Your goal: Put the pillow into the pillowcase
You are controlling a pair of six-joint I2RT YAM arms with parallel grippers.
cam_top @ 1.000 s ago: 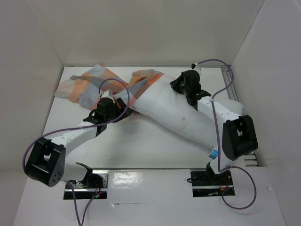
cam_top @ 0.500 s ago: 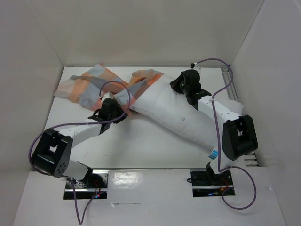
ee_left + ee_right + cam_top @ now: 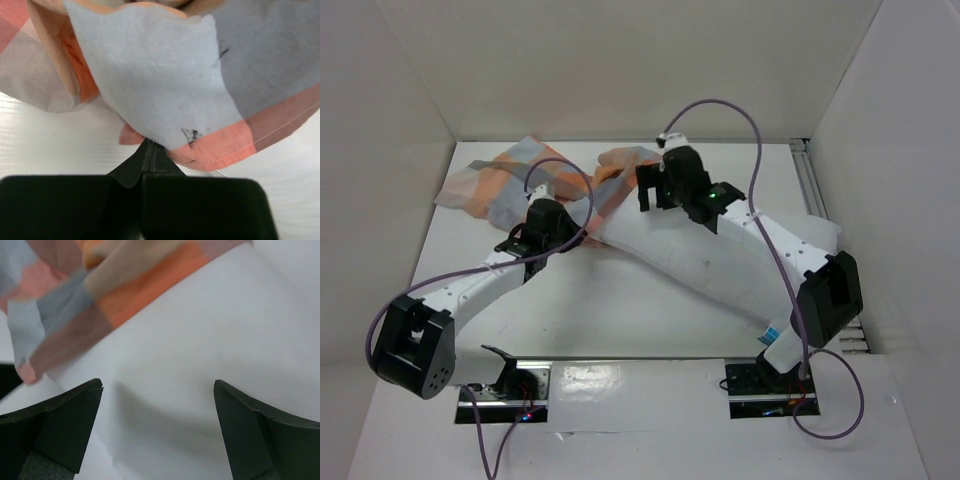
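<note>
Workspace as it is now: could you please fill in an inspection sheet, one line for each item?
Surface: white table, no marks seen.
Job's things: pillow lies diagonally, its far end under the pillowcase, which is crumpled at far left.
Clutter: nothing seen.
Grippers: left gripper shut on the pillowcase edge; right gripper open over the pillow.
Cables: purple cables loop above both arms.
Surroundings: plain white walls on three sides.

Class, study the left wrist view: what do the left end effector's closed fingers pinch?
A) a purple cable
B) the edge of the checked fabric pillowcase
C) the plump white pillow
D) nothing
B: the left end effector is shut on the hem of the orange, blue and grey checked fabric pillowcase.
</note>
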